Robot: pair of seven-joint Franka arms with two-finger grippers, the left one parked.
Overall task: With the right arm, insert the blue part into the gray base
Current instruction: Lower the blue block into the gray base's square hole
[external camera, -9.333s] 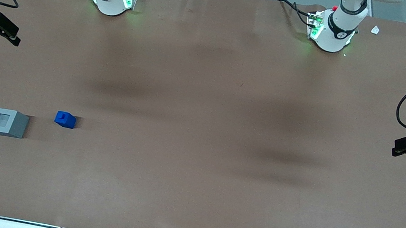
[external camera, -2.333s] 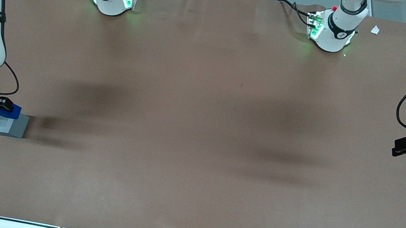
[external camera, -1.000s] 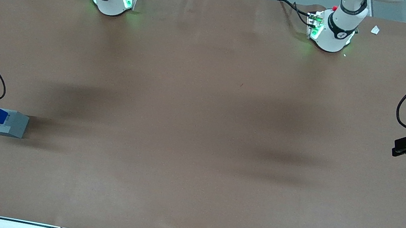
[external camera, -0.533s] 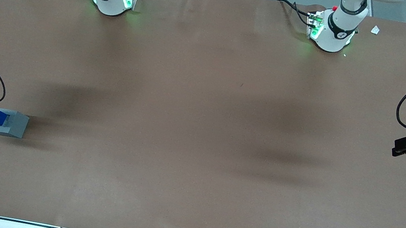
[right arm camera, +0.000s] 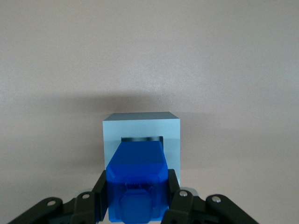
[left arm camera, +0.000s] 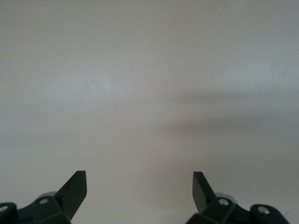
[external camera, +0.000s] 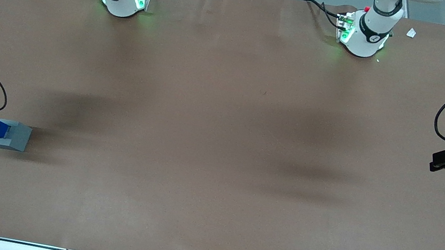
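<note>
Right wrist view: pincer-held blue part above gray base.

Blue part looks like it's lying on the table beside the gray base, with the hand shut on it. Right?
Not lying on the table. The right wrist view shows the blue part held above the gray base, over its recess. The hand is shut on it, as you said.

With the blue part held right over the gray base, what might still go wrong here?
1. The gripper holds the blue part over the gray base, covering most of the recess; only a sliver shows, so alignment is hard to confirm and it may catch the rim.
2. The base sits loose on the table; an off-centre push might slide it.
</note>
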